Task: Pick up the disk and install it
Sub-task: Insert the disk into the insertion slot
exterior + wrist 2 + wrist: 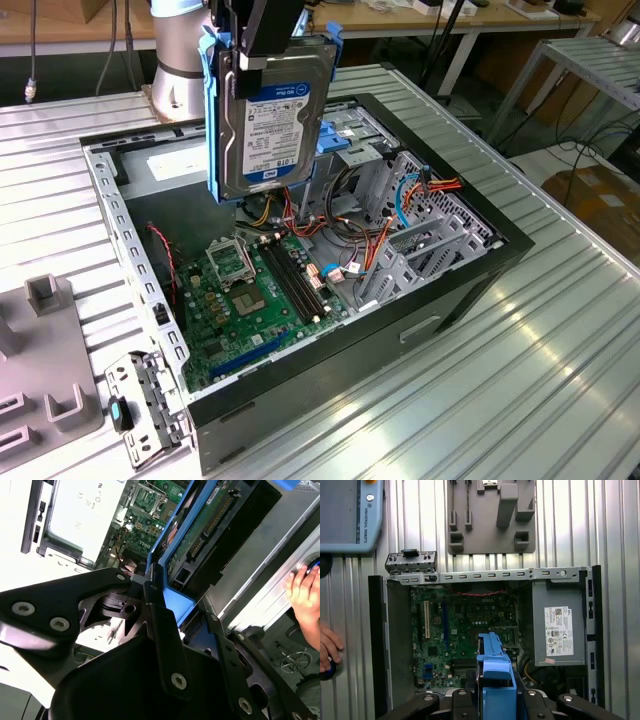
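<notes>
The disk (pixel 265 120) hangs on edge above the open computer case (pixel 460 290), its white and blue label facing the exterior camera and blue rails along its sides. My gripper (pixel 258 35) is shut on its upper end. In the second wrist view the black fingers (pixel 162 625) clamp the blue rail (pixel 176 602), with the disk's (pixel 200 535) circuit-board side showing. The first wrist view looks down past the disk's blue rail (pixel 495 672) to the motherboard (pixel 465 625) below.
Inside the case are the motherboard (pixel 250 290), a grey power-supply box (pixel 557 630), a metal cage with a blue top (pixel 350 150) and loose cables (pixel 400 200). A grey fixture (pixel 45 350) lies at the exterior view's left. A person's hand (pixel 305 592) rests nearby.
</notes>
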Motion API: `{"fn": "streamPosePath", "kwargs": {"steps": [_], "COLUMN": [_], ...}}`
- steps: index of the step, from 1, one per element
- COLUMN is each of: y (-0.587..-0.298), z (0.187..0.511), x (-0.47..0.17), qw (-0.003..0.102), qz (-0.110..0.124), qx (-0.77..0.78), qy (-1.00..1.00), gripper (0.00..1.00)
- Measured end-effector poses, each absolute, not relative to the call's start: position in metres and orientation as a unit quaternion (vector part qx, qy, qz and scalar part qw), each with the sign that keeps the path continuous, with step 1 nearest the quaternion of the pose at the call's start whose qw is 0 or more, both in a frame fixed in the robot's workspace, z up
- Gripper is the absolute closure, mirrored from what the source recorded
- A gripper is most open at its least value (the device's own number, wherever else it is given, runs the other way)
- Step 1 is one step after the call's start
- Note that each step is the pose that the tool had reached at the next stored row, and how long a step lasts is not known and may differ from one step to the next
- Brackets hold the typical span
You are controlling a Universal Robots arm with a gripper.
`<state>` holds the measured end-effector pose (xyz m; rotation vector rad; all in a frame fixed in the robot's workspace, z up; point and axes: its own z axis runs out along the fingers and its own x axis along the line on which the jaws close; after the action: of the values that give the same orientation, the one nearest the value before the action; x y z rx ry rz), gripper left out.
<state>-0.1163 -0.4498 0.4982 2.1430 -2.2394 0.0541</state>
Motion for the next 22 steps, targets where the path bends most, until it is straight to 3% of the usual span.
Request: {"fn": "streamPosePath", "kwargs": {"steps": [22], "y": [-0.478], "z": [0.496], "x": [-0.092], "qw": [0.022], "qz": [0.019], "qx": [0.691], "qy": [-0.722], "gripper": [0.63]}}
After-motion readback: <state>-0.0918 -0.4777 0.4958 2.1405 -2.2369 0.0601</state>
